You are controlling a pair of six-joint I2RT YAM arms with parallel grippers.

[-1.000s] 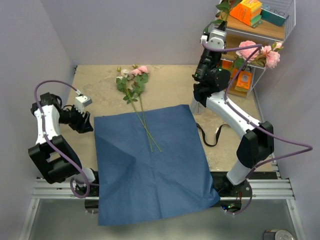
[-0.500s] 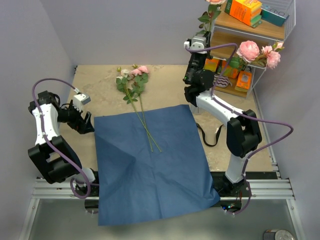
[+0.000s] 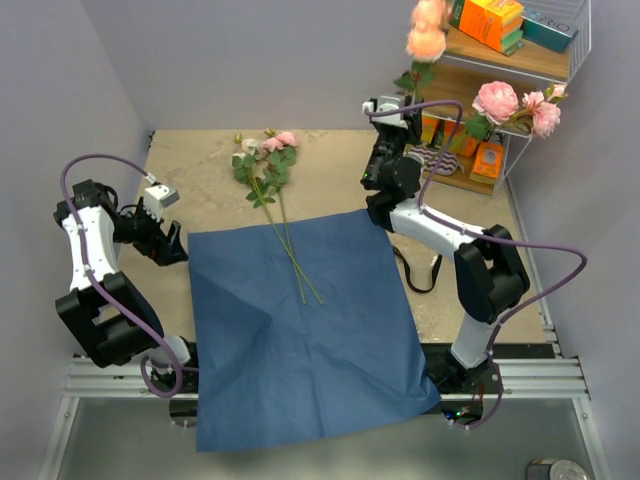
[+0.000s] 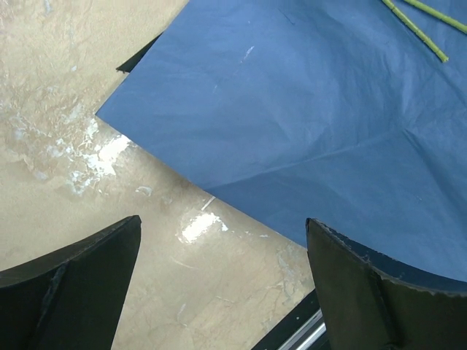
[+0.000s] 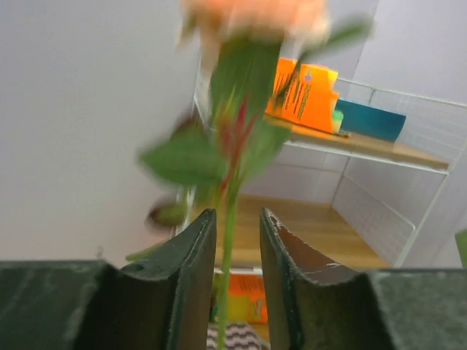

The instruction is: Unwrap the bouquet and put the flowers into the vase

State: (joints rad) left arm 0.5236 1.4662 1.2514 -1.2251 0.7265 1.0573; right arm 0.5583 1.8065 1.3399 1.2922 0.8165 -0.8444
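Blue paper lies flat open on the table from above, black ribbon off to its right, so the unwrapping looks done. But a bunch of flowers lies across its far edge, one peach rose is up by the wire shelf with the orange boxes, and I can't spot the vase anywhere. Left wrist cam has the left gripper spread wide, holding nothing, by the paper's corner. Right wrist cam has the right gripper only a crack apart around the rose's stem; can't tell if it's actually pinched, and that shelf is close enough to bump.
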